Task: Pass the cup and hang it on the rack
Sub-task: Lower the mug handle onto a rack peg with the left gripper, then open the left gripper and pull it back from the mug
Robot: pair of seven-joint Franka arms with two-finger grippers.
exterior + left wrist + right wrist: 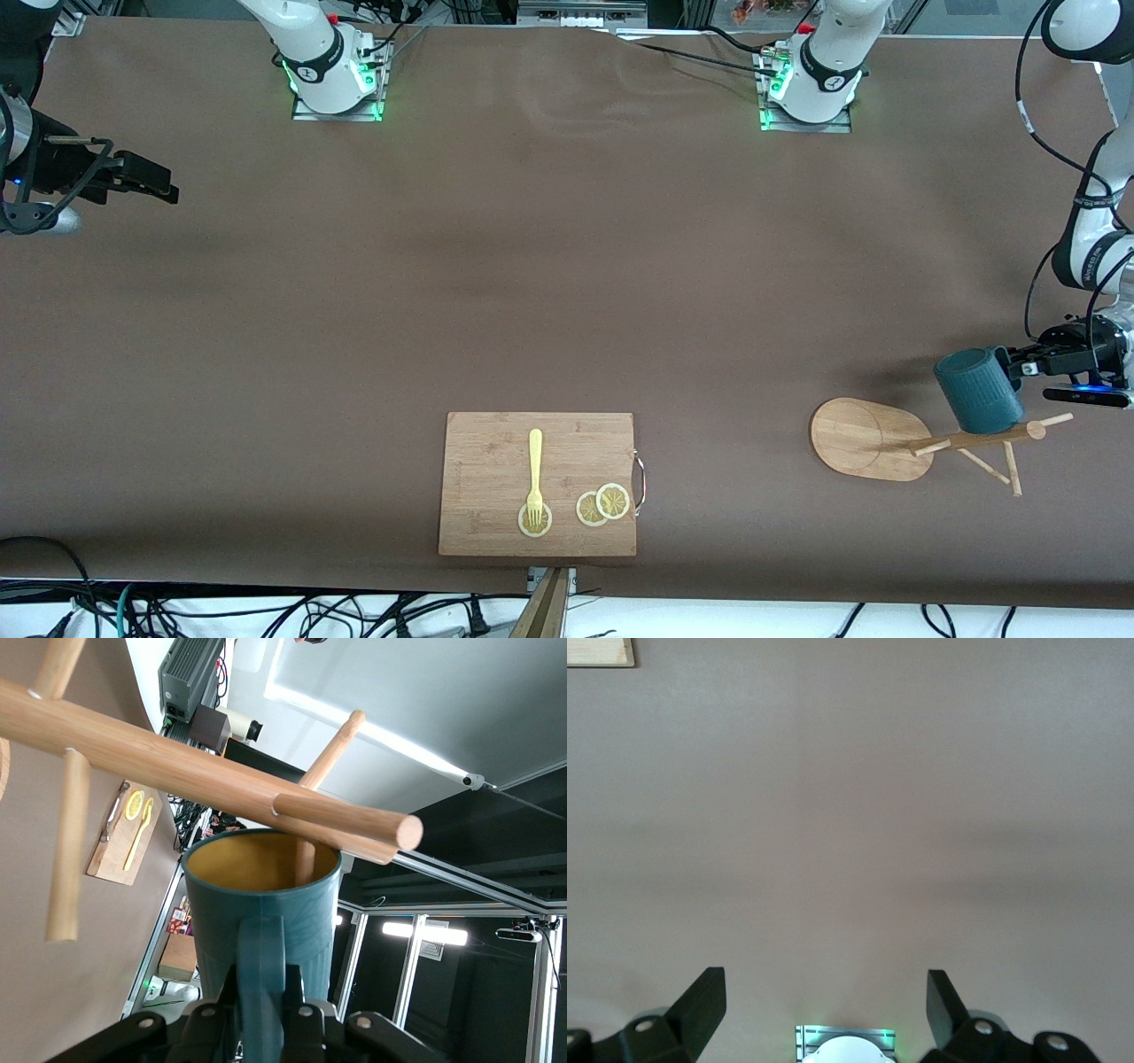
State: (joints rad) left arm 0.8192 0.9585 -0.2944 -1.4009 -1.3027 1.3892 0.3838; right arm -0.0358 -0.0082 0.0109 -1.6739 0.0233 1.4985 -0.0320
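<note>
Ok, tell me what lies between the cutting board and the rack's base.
Nothing: in the front view only bare brown tabletop separates the cutting board from the rack base.

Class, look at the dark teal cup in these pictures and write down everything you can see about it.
The cup is a small dark teal mug with a ribbed outer wall, a yellowish-tan inside and one small side handle. It looks like plastic or glazed ceramic; which cannot be told. The left gripper is shut on the handle, holding it in the air at the rack, a light bamboo mug tree. The left wrist view shows the cup's mouth turned toward the pegs, with one peg reaching inside the rim. Nothing else touches it.
</note>
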